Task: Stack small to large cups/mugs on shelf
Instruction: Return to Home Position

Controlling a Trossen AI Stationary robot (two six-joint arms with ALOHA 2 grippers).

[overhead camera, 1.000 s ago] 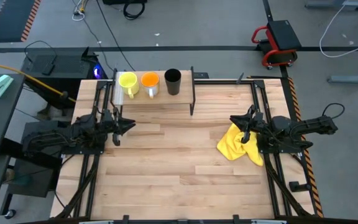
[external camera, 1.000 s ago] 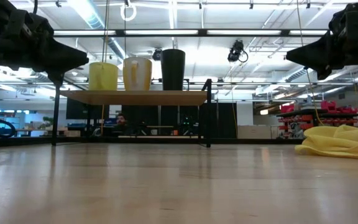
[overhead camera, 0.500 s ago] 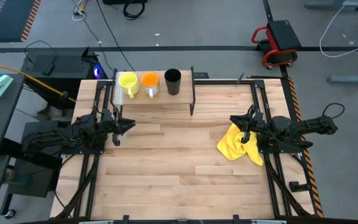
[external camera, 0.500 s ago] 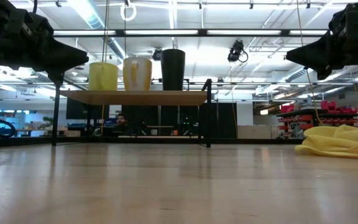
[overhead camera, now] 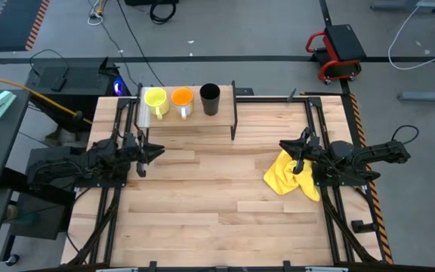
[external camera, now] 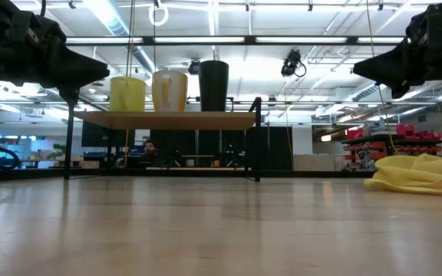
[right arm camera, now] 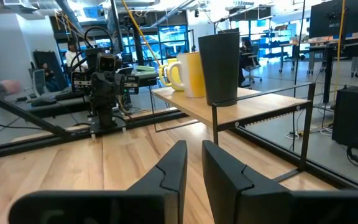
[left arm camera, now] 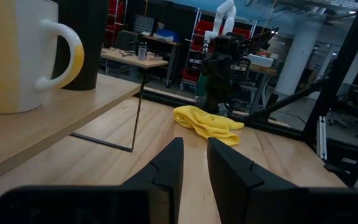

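Standing in a row on the shelf (overhead camera: 195, 126) are all three cups: the yellow mug (overhead camera: 155, 99) at the end nearest the left arm, the orange mug (overhead camera: 182, 97) in the middle, and the taller black cup (overhead camera: 210, 98) at the end nearest the right arm. They are upright and just beside one another. From above, the yellow and orange mugs look to be touching or nearly so, and the black cup has a small gap from the orange one. The handles of both mugs point toward the open middle of the counter (overhead camera: 217, 200). The shelf itself sits at the far edge of the counter on thin black legs, toward the left half. The left arm (overhead camera: 81, 166) lies folded at the counter's left edge. The left jaws point inward, raised off the wood and close in front of the shelf. In the left wrist view they are drawn close together with only a thin slit between them, gripping nothing. The right arm (overhead camera: 353, 160) is folded the same way at the right edge. The right jaws are also nearly pressed together and empty, held up above the counter. They hang over the far side of a crumpled yellow cloth (overhead camera: 284, 177), which lies on the wood near the right edge, well apart from the shelf.
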